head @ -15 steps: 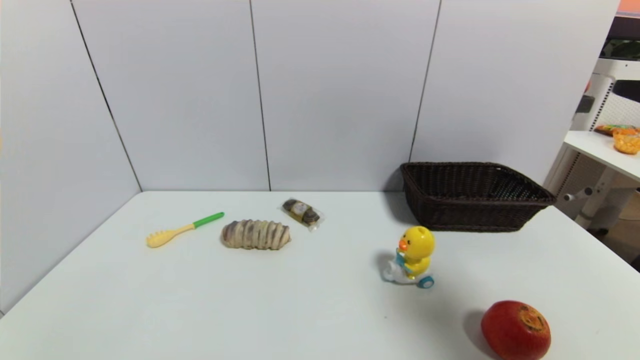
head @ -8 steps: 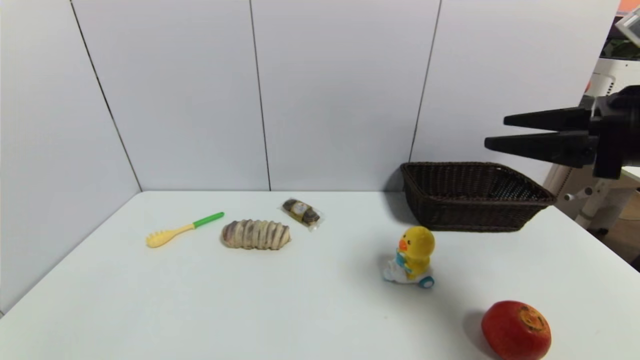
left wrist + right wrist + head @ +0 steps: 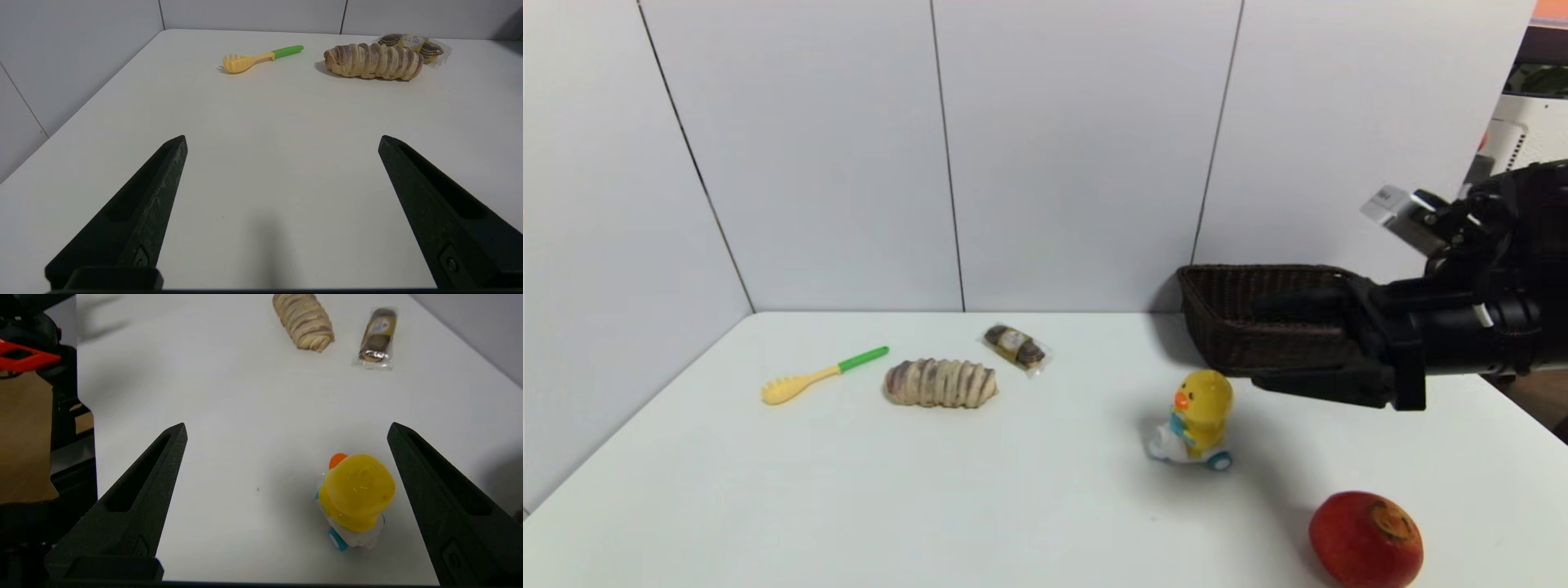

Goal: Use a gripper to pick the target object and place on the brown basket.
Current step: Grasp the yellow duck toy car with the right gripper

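1. Duck (image 3: 1199, 416) stands upright on worktop (image 3: 1013, 490), just before brown basket (image 3: 1290, 318), ungrasped.
2. Right gripper (image 3: 1262, 343) is held wide, beside duck: approach step.
3. Lowering around duck is needed next.

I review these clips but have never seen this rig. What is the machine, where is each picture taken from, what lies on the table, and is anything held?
It is a two-armed robot. The head view looks down on a white table; the other two views come from cameras on its wrists. The right gripper, open, reaches in beside the toy duck, which shows between its fingers in the right wrist view. The left gripper, open, hovers over bare table. Also there: the brown basket, a red fruit, a bread roll, a wrapped sweet and a yellow-green fork. Nothing is held.
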